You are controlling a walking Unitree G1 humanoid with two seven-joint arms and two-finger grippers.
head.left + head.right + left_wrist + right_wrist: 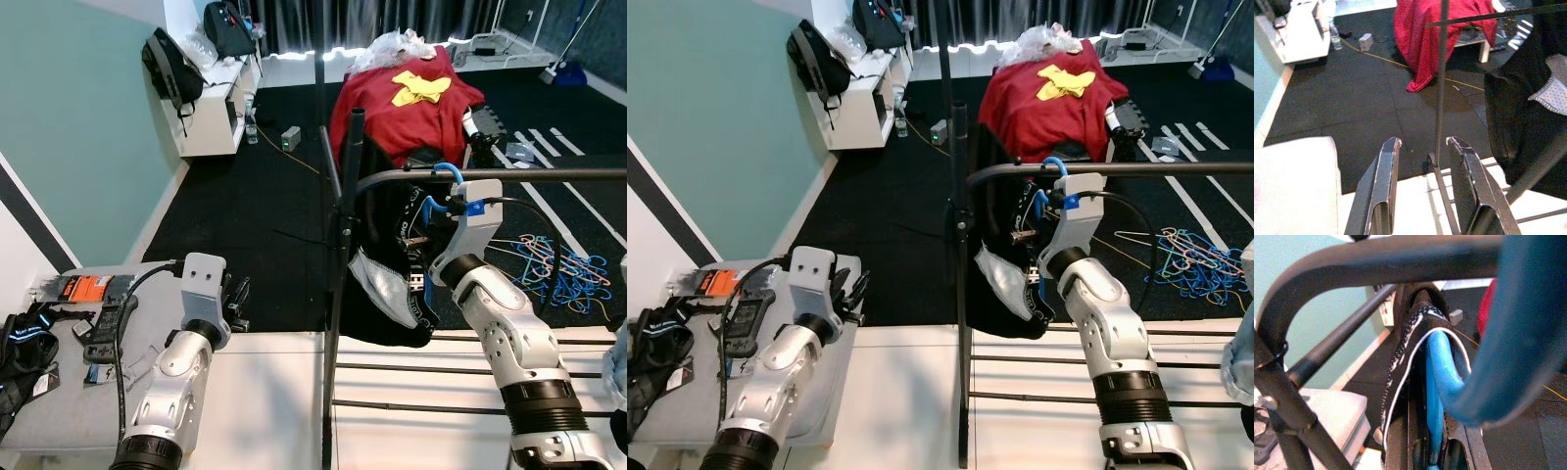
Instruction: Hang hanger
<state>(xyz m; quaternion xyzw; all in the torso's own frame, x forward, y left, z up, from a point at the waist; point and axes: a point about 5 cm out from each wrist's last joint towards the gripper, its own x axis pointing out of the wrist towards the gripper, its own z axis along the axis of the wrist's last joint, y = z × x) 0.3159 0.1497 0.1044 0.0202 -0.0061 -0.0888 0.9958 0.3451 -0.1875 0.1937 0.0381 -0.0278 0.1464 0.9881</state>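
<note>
Across the middle right of the head views: a dark clothes rack (345, 196), with its top rail running to the right edge and its upright post down the centre. Behind, at upper centre: a red cloth (402, 103) over some furniture. Hanging just under the rail: a black garment (392, 264) on a blue hanger (446, 174), hook curved over the rail at centre right.

At lower right, reaching up to the rail: the right gripper (1442, 450), pinching the blue hanger and the garment's collar between its fingers, as seen in the right wrist view. At lower left, idle over a grey stool: the left gripper (1422, 191), fingers spread and holding nothing.

Judged from this: hook probably around the rail already, or nearly. To finish well: lower a little until the rail carries the weight, check that the hook sits fully over, then open slowly and pull back straight, without dragging the collar.
</note>
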